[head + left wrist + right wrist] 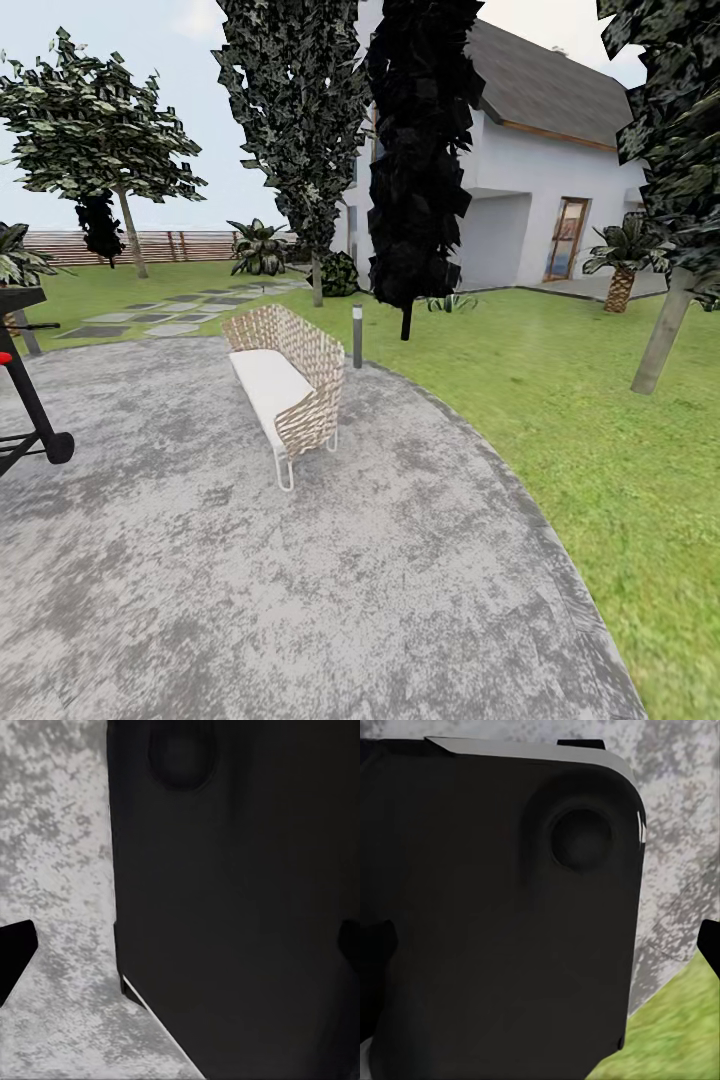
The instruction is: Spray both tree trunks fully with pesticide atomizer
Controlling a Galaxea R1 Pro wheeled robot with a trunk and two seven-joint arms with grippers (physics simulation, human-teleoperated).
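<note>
Head view looks over a grey paved patio (250,560) with a wicker bench (288,385) standing on it, a short bollard lamp (357,336) just beside the bench. Green lawn (600,420) curves around the patio. One tree with a pale trunk (661,340) stands on the lawn at right, near the white house (540,200); another pale-trunked tree (128,235) stands far left by the fence (150,246). An all-black tree (415,160) rises behind the bench. A black wheeled barbecue grill (25,400) sits at the left edge.

Left wrist view shows a dark robot body panel (240,907) over paving, with dark fingertips (13,952) at both edges: the left tool is spread and holds nothing. Right wrist view shows the same, fingertips (711,945) apart, empty.
</note>
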